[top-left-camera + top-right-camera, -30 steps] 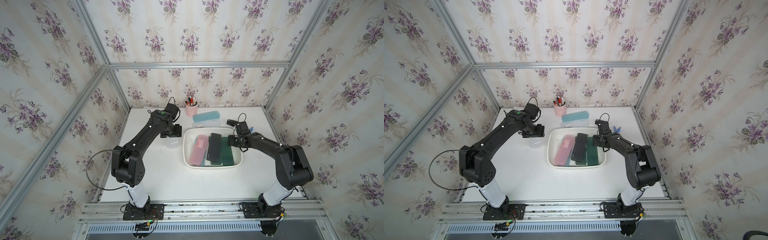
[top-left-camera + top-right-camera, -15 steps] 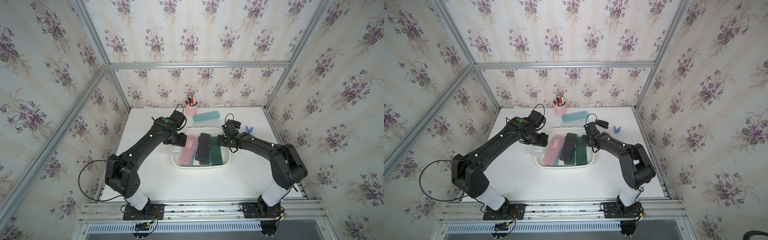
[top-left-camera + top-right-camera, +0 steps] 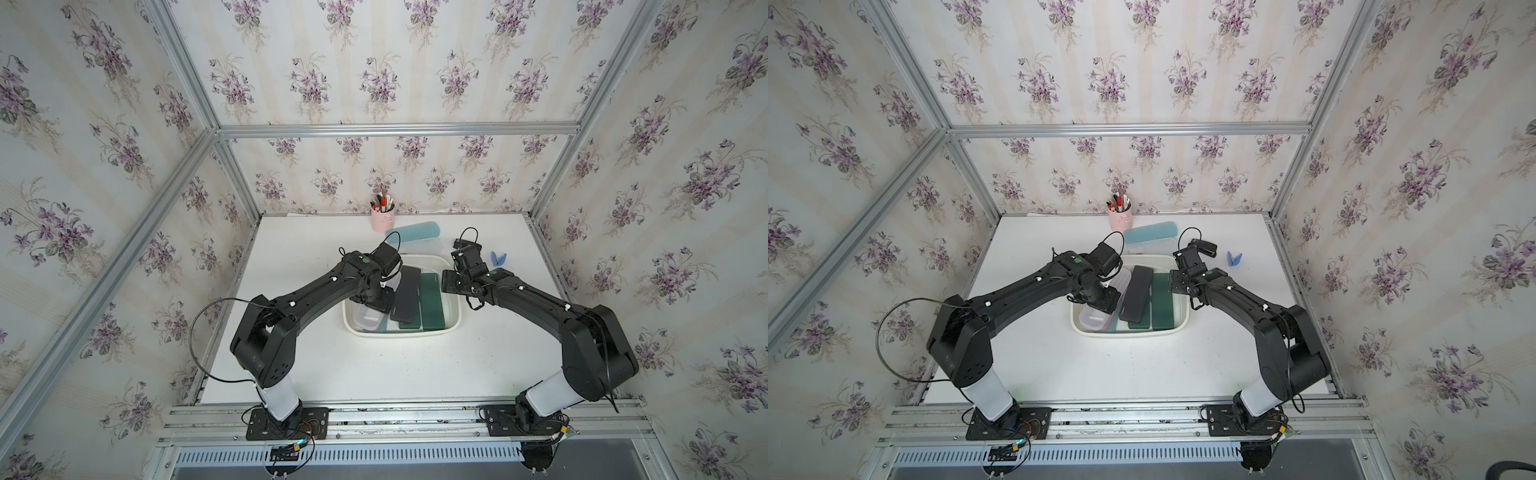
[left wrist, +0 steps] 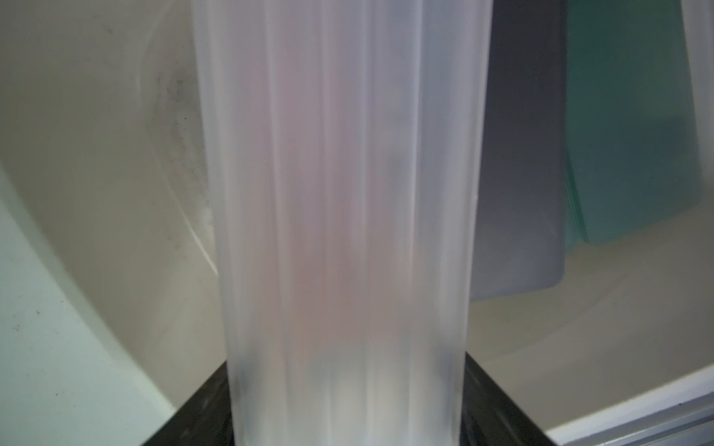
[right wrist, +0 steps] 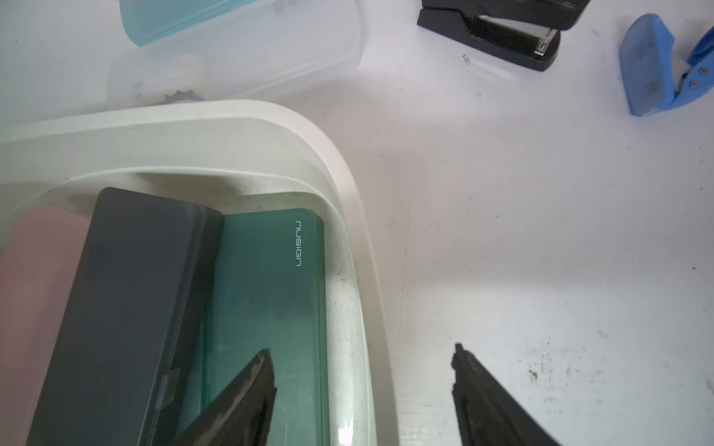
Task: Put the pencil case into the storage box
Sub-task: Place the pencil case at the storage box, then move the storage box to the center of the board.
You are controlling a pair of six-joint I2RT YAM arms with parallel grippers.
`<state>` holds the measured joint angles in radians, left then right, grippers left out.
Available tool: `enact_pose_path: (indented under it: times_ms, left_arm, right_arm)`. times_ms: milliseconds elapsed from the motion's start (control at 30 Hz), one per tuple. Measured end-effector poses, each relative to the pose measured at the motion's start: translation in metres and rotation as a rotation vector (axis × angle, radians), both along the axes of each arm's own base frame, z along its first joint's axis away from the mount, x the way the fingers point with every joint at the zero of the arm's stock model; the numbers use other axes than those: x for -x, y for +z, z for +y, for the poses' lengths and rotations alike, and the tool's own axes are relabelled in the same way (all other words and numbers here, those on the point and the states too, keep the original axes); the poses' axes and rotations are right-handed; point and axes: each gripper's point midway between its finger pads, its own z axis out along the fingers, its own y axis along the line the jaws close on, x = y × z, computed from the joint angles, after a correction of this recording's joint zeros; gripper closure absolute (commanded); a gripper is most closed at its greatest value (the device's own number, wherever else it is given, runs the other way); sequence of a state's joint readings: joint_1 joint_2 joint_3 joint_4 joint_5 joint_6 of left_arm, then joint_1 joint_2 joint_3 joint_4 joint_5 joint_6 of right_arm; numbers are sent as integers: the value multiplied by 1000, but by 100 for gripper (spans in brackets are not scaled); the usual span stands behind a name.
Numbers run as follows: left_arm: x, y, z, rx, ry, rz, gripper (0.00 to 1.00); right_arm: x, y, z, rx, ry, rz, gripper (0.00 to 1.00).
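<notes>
Newly inside storage box, left claw clamps pencil case, perhaps atop pink case; right claw apart.

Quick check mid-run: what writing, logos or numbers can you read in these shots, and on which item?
"nusign": white letters on the dark green pencil case in the storage box.
Small front mark on the stapler: too blurred to read.
No print shows on the frosted pencil case.

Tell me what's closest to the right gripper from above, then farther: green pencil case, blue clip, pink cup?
1. Green pencil case, in the storage box, beside the right gripper.
2. Blue clip, outside the box, farther back.
3. Pink cup, at the back.
</notes>
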<state>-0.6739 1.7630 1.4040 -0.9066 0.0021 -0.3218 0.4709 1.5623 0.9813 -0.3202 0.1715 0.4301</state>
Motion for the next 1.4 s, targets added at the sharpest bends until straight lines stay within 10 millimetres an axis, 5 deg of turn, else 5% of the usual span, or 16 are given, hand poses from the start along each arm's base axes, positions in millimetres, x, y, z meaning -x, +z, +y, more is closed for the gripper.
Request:
enact_pose_path:
  times_ms: [500,600,700,867,1167,1400]
  left_arm:
    - [-15,-26,4,-51,124,-21,22]
    - [-18,-30,2,-54,144,-23,17]
    - [-21,-34,-1,-58,155,-26,0]
    - [-21,-34,-2,-59,179,-36,1]
    - [-22,16,16,-76,246,-147,1]
    - [-21,53,58,-127,324,-224,1]
  right_arm:
    - [3,-4,-4,15,0,7,24]
    - [3,-5,-4,17,2,8,24]
    - [2,-5,-5,17,0,8,24]
    - [2,-4,-5,17,1,6,22]
    - [-1,-8,-3,9,6,17,33]
    - [-1,-26,16,-20,54,64,40]
